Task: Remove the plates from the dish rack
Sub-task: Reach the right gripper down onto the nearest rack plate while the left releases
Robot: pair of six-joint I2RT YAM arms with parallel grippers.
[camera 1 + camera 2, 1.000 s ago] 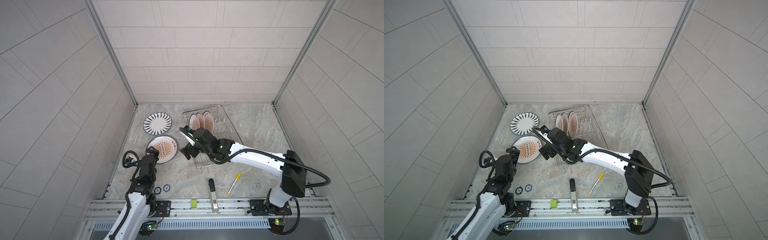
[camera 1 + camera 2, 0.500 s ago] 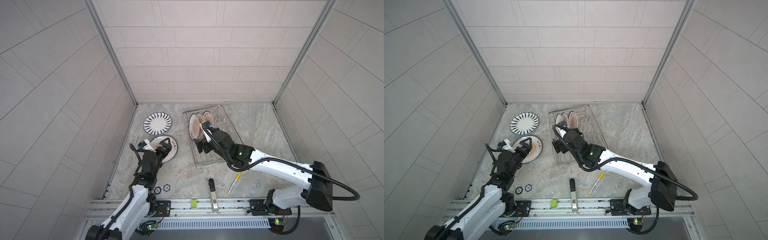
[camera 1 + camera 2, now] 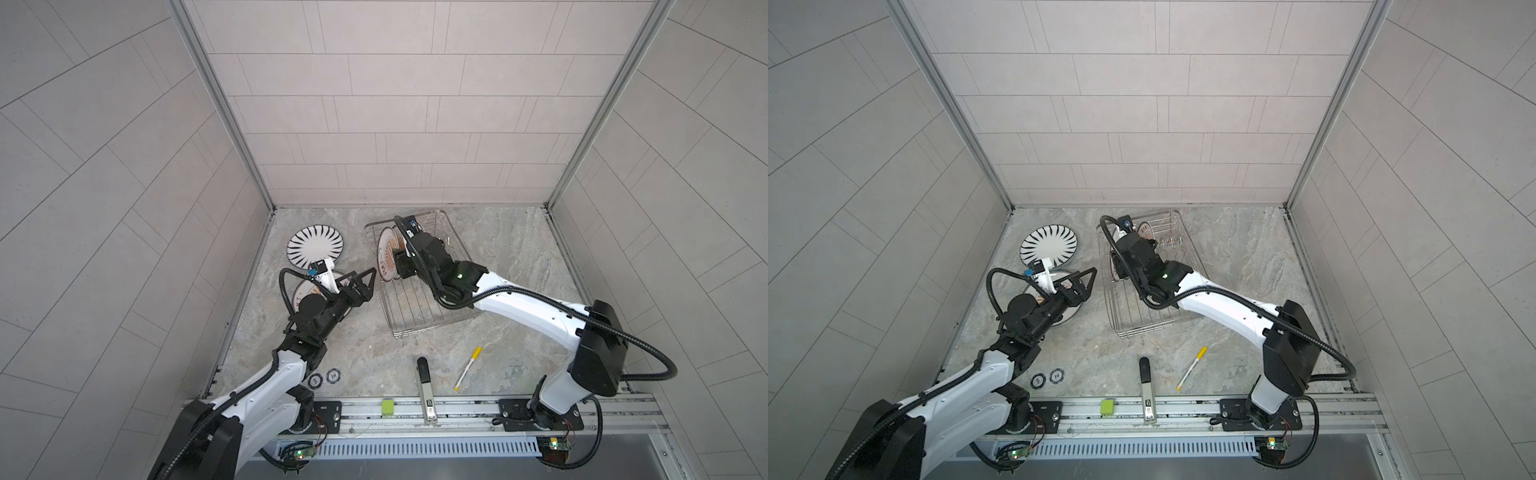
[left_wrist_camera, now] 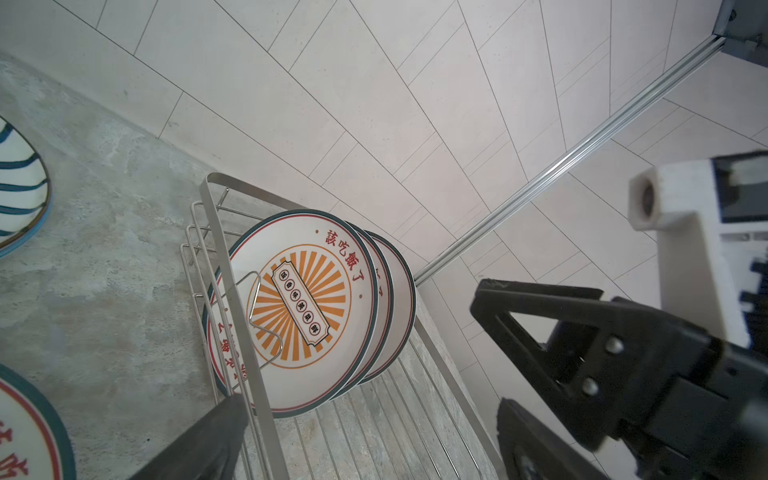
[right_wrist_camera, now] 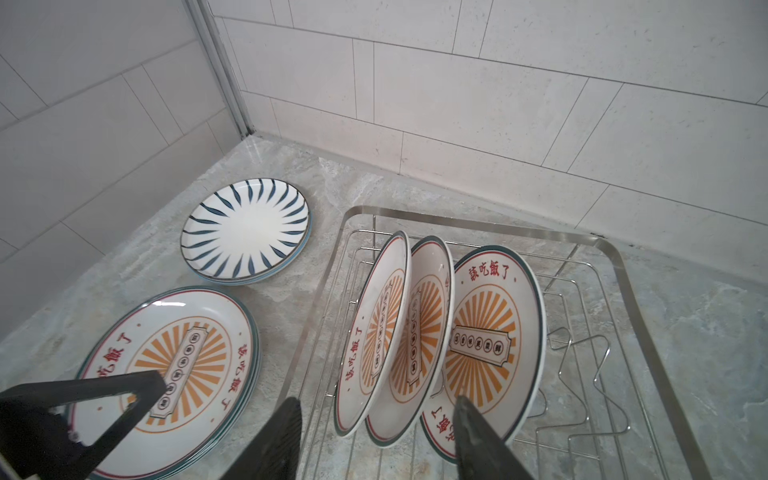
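Observation:
Three sunburst plates (image 5: pixel 428 316) stand on edge at the far left end of the dish rack (image 5: pixel 457 220), also seen in the left wrist view (image 4: pixel 307 299) and a top view (image 3: pixel 388 253). My right gripper (image 5: pixel 378 432) hovers over the rack (image 3: pixel 432 328) just short of them, open, jaws part-way in and holding nothing. One of its fingers (image 4: pixel 540 316) shows beside the plates. My left gripper (image 3: pixel 365 272) is open above a flat stack of sunburst plates (image 5: pixel 174 357) on the table, close to the rack's left rim (image 4: pixel 214 224).
A stack of blue-striped plates (image 3: pixel 316 251) lies at the back left. Near the front are two poker chips (image 3: pixel 324 377), a black-and-silver tool (image 3: pixel 424 386), a yellow-capped marker (image 3: pixel 467 370) and a green block (image 3: pixel 387 406). Tiled walls close in three sides.
My right gripper has swung from the rack's left rim further back into the rack, and its jaws have narrowed. My left arm has stretched forward over the stack toward the rack.

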